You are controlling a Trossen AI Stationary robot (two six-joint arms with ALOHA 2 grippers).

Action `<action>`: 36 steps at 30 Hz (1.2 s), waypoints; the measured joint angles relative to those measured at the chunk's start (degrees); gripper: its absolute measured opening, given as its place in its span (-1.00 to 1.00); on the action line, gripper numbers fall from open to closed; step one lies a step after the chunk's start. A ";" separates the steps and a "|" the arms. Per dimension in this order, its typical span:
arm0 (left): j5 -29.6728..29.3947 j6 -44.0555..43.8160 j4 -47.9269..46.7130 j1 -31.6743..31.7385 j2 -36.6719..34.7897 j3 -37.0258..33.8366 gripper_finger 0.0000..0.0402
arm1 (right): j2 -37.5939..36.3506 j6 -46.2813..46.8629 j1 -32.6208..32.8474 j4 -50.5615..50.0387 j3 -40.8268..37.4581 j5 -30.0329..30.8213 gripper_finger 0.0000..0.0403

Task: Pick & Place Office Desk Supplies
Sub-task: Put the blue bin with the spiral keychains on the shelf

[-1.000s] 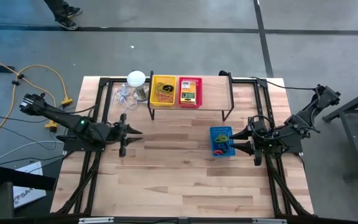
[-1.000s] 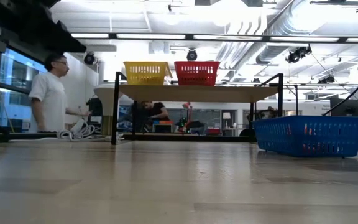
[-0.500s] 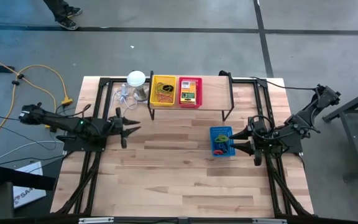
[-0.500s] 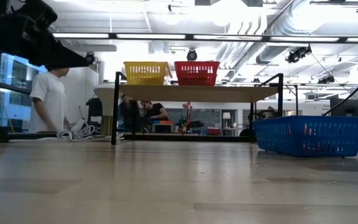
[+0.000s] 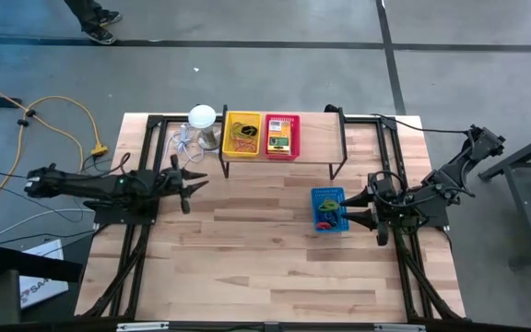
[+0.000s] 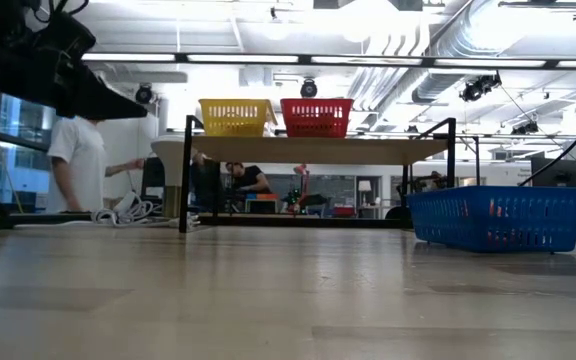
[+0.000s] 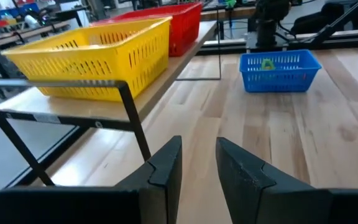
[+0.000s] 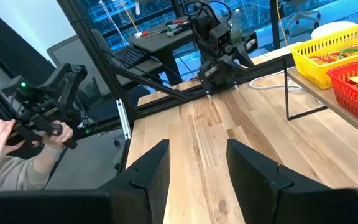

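Approach phase, you'd judge: left tool (image 5: 190, 181) hangs open and empty near the yellow basket (image 5: 241, 135) of rubber bands (image 5: 242, 132) on the shelf (image 5: 339, 143); right tool (image 5: 358, 218) waits open beside the blue basket (image 5: 328, 210). Next, reach in.

The wooden table (image 5: 247, 249) carries a blue basket (image 5: 328, 210) and a black-framed shelf (image 5: 284, 162) — yellow basket (image 5: 241, 135) and red basket (image 5: 281, 136) on top.
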 joint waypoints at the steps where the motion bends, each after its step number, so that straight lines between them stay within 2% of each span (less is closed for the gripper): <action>1: 1.02 -0.11 0.23 0.77 -0.19 -0.53 -0.54 | 0.01 0.00 0.01 0.00 0.00 0.00 -0.27; 5: 4.56 -1.09 3.71 3.11 -1.45 -3.47 -0.54 | 0.00 0.00 0.00 0.00 0.00 0.00 -0.27; 9: 5.05 -0.65 6.06 4.24 -3.20 -5.42 -0.54 | 0.00 -0.01 0.02 0.00 0.00 0.00 -0.27; 25: 5.05 0.90 1.39 4.71 -8.45 -5.85 -0.54 | 0.02 0.00 0.00 0.00 0.00 0.00 -0.27; 36: 5.56 6.24 0.27 4.71 -14.23 -5.96 -0.54 | 0.00 0.00 0.01 0.00 0.00 0.00 -0.27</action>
